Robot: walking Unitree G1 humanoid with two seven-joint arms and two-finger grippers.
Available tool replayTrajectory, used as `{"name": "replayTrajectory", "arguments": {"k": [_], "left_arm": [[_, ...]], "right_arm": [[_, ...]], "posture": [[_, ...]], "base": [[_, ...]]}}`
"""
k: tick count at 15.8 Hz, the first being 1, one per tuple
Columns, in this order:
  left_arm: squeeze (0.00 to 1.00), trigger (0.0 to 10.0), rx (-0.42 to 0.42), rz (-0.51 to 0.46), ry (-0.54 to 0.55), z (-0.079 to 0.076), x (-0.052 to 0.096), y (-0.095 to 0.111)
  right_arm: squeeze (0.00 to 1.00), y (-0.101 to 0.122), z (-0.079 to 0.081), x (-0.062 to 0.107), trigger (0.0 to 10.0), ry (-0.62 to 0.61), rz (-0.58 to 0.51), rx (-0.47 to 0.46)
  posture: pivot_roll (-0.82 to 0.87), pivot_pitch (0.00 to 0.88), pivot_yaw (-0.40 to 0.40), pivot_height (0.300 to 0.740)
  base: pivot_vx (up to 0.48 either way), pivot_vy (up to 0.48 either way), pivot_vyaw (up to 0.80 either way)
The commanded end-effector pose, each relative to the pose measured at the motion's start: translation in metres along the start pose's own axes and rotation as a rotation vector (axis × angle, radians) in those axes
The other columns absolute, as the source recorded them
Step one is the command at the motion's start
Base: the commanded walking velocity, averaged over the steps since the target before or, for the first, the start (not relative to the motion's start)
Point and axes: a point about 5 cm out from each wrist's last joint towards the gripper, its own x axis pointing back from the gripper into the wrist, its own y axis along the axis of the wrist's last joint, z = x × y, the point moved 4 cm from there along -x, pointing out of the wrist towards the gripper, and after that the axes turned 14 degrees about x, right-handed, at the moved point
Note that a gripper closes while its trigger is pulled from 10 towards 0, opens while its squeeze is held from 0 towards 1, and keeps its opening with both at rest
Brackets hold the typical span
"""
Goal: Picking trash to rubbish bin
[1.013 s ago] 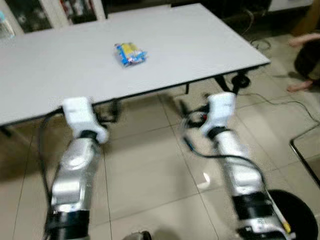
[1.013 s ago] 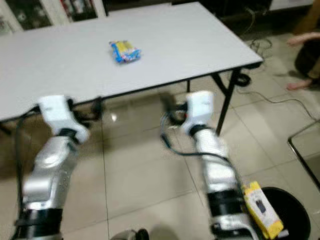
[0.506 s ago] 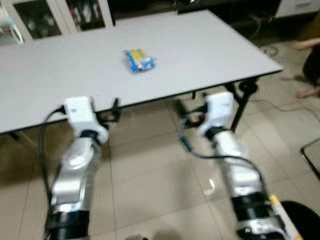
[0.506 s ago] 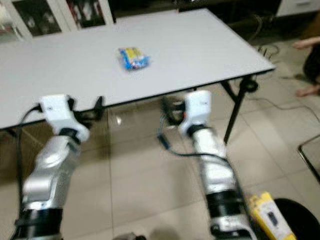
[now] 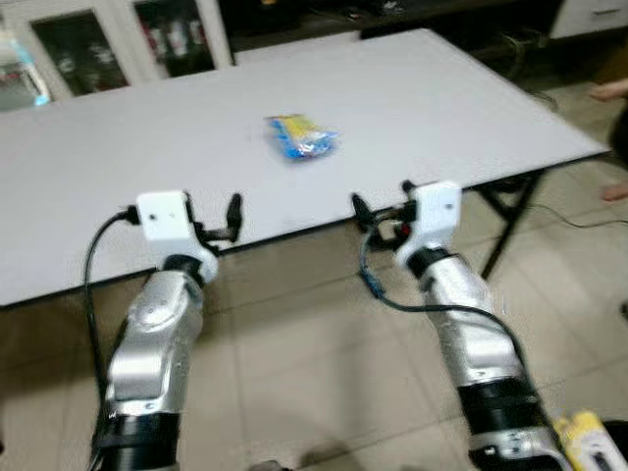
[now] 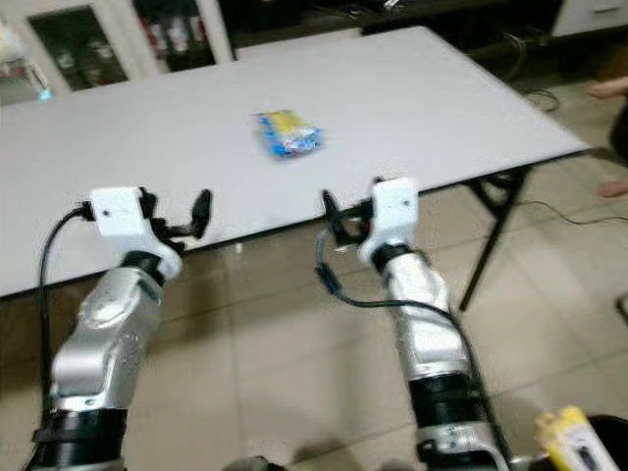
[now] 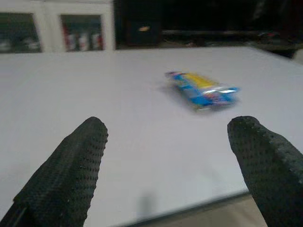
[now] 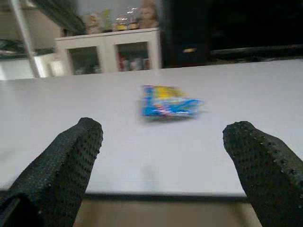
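Note:
A blue and yellow snack wrapper [image 5: 302,136] lies near the middle of the white table [image 5: 442,88]. Both arms are held out at the table's front edge, a little above the tabletop. My left gripper [image 5: 221,218] is open and empty, with the wrapper [image 7: 201,88] ahead of it and off towards its right finger. My right gripper [image 5: 381,209] is also open and empty. The wrapper [image 8: 169,100] lies straight ahead between its two black fingers, some way beyond the tips. Neither gripper touches the wrapper.
White cabinets with glass doors [image 5: 88,44] stand behind the table. A black table leg [image 5: 505,231] slants down at the right. A person's limb [image 5: 610,90] shows at the far right. At the bottom right, a yellow object [image 6: 574,442] lies beside a dark bin rim [image 6: 613,424].
The whole view has shifted as I close in on the table. Both grippers have stayed at about the same height above the tabletop. The wrapper stays where it was on the table.

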Motion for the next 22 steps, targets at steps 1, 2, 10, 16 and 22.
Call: {"name": "replayTrajectory", "arguments": {"k": [1, 2, 10, 16, 22], "left_arm": [[0.00, 10.0, 0.000, 0.005, -0.002, -0.0012, 0.0005, -0.0002], [0.00, 10.0, -0.001, 0.007, -0.002, -0.0012, 0.0006, -0.0007], [0.00, 10.0, -0.039, 0.030, 0.010, 0.0012, 0.0011, -0.0041], [0.00, 10.0, -0.027, 0.017, 0.032, 0.0037, 0.0026, -0.0031], [0.00, 10.0, -0.025, 0.023, 0.036, 0.0035, 0.0023, -0.0052]], "right_arm": [[0.00, 0.0049, -0.0033, 0.0004, 10.0, -0.008, -0.019, 0.001], [0.00, 0.0049, -0.0033, 0.0004, 10.0, -0.009, -0.019, 0.001], [0.00, 0.0063, -0.0012, 0.0003, 10.0, -0.009, -0.024, 0.004], [0.00, 0.0060, 0.0004, -0.0002, 10.0, -0.005, -0.022, 0.004], [0.00, 0.0053, -0.0008, 0.0008, 10.0, -0.003, -0.016, 0.012]], "posture": [[-0.08, 0.096, 0.101, 0.740], [-0.08, 0.096, 0.101, 0.740], [-0.08, 0.098, 0.104, 0.740], [-0.08, 0.102, 0.101, 0.740], [-0.08, 0.106, 0.099, 0.740]], "base": [[0.405, 0.259, 0.00], [0.405, 0.259, 0.00], [0.475, 0.000, 0.00], [0.138, -0.051, 0.00], [0.000, -0.261, 0.00]]}}
